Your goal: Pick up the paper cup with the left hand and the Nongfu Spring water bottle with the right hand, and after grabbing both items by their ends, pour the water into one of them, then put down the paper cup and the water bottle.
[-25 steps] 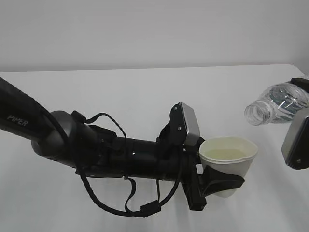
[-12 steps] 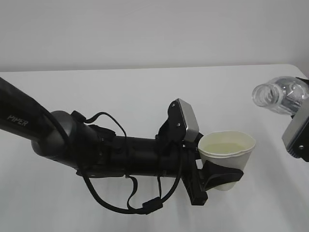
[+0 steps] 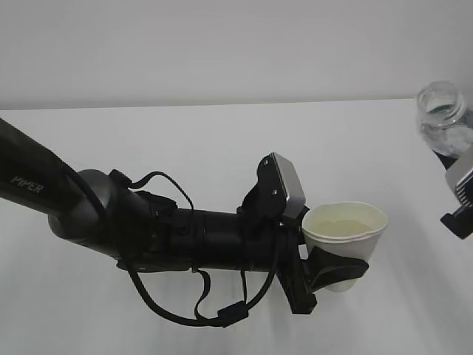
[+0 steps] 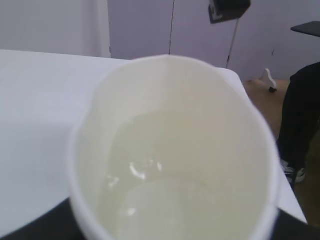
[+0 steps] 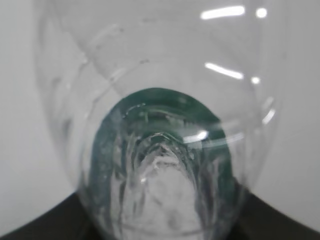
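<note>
Low around its base, your left hand [image 3: 329,272] clamps the thin paper cup [image 3: 344,240] holding water [image 4: 165,190]; squeeze gently. Your right hand [image 3: 462,196] grips the bottle [image 3: 443,118].

White paper cup [image 3: 341,244] with pale cream inside, clear ribbed bottle [image 3: 443,115] with dark green label, black left hand [image 3: 325,275]

I see the small white tapered paper cup [image 3: 344,240] upright, held off the bench, clamped low on its wall by the left black two-finger gripper [image 3: 334,274]. Clear water [image 4: 170,175] sits in its cream inside. The small clear ribbed plastic bottle [image 3: 445,118] is at the far right, raised, open neck up, its dark green label [image 5: 165,145] visible through the plastic.
</note>
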Controlling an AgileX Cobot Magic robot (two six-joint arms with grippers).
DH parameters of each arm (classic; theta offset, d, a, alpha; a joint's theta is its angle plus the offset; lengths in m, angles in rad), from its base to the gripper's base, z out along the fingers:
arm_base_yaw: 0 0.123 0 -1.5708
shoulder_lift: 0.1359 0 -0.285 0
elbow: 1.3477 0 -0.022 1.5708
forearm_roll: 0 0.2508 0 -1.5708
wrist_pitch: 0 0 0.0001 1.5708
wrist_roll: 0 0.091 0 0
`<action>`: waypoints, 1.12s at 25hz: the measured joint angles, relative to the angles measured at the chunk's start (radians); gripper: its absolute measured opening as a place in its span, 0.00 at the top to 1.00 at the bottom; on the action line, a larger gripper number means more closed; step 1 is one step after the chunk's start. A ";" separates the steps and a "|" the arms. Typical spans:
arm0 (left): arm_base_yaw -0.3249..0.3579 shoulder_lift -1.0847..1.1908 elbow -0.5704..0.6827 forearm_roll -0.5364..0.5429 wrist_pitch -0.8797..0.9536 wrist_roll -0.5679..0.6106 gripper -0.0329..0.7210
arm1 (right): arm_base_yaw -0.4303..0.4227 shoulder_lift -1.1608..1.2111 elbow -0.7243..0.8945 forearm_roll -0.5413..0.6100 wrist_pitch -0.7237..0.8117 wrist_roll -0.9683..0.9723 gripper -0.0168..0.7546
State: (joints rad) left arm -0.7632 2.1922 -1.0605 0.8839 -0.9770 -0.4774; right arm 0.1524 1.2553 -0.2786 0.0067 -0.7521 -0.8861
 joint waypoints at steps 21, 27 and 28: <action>0.000 0.002 0.000 -0.129 0.020 0.034 0.46 | 0.000 0.000 0.000 -0.007 -0.093 0.775 0.52; 0.000 0.002 0.000 -0.167 0.020 0.034 0.46 | 0.000 0.002 0.000 -0.007 -0.089 0.786 0.52; 0.000 0.002 0.000 -0.179 0.020 0.034 0.46 | 0.000 0.008 0.000 -0.007 -0.089 0.786 0.52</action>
State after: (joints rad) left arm -0.7632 2.1944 -1.0605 0.7045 -0.9570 -0.4434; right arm 0.1524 1.2632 -0.2786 0.0000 -0.8406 -0.0996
